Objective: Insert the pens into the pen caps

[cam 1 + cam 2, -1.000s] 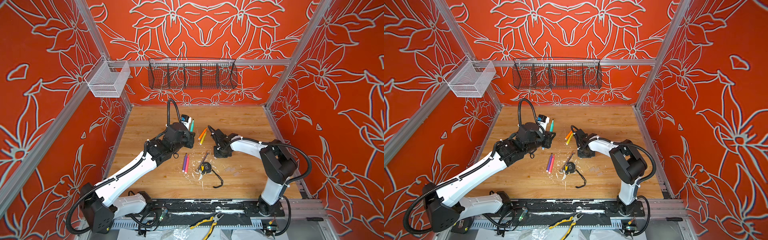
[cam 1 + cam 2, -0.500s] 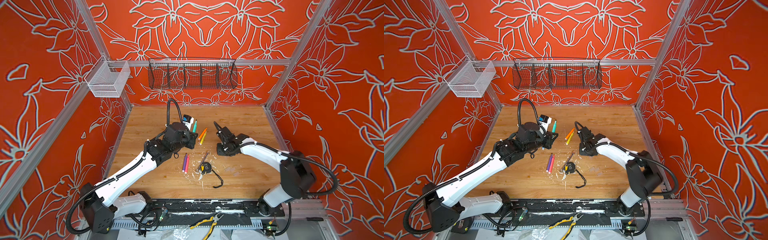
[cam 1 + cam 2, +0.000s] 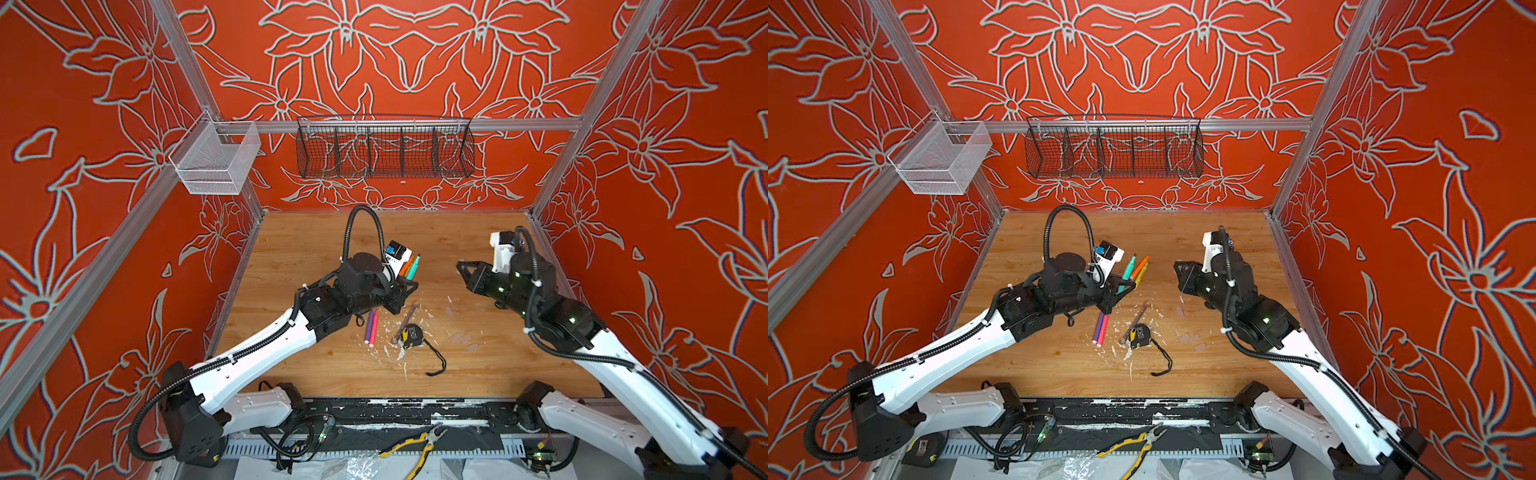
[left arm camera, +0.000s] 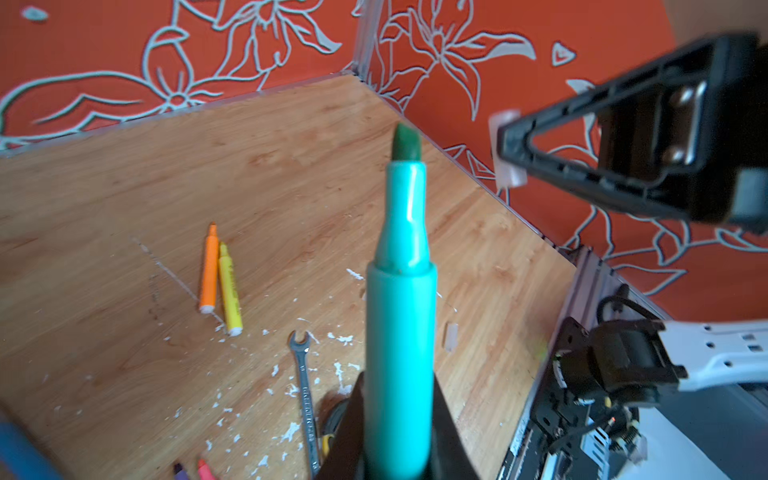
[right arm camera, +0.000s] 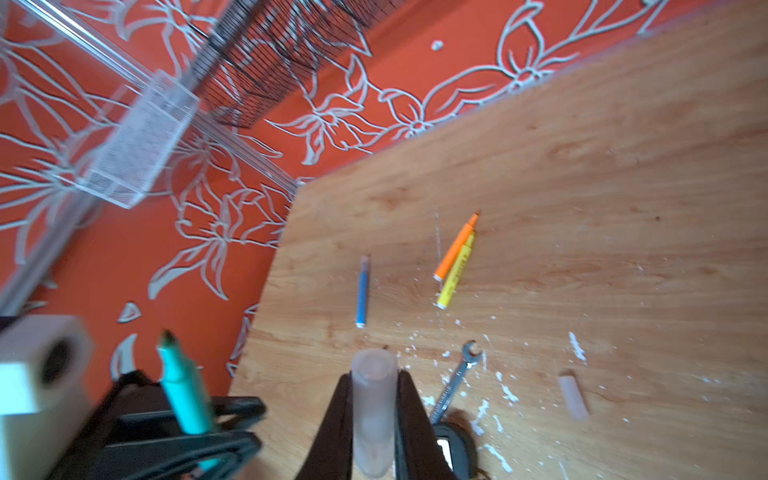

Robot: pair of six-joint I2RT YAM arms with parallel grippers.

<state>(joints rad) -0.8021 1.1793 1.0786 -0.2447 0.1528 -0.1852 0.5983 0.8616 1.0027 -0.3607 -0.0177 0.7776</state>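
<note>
Above the bench, my left pincer is clamped on the green pen, tip outward. My right pincer is clamped on one clear cap. Pen and cap are apart, so they are not yet joined. The orange pen, yellow pen, purple pen and pink pen lie on the bench, apparently uncapped. I cannot tell whether the blue pen is capped. The wire basket and mesh bin show no contents.

You look at orange-red walls with white flower outlines, a black wire basket hanging above the wooden floor.
</note>
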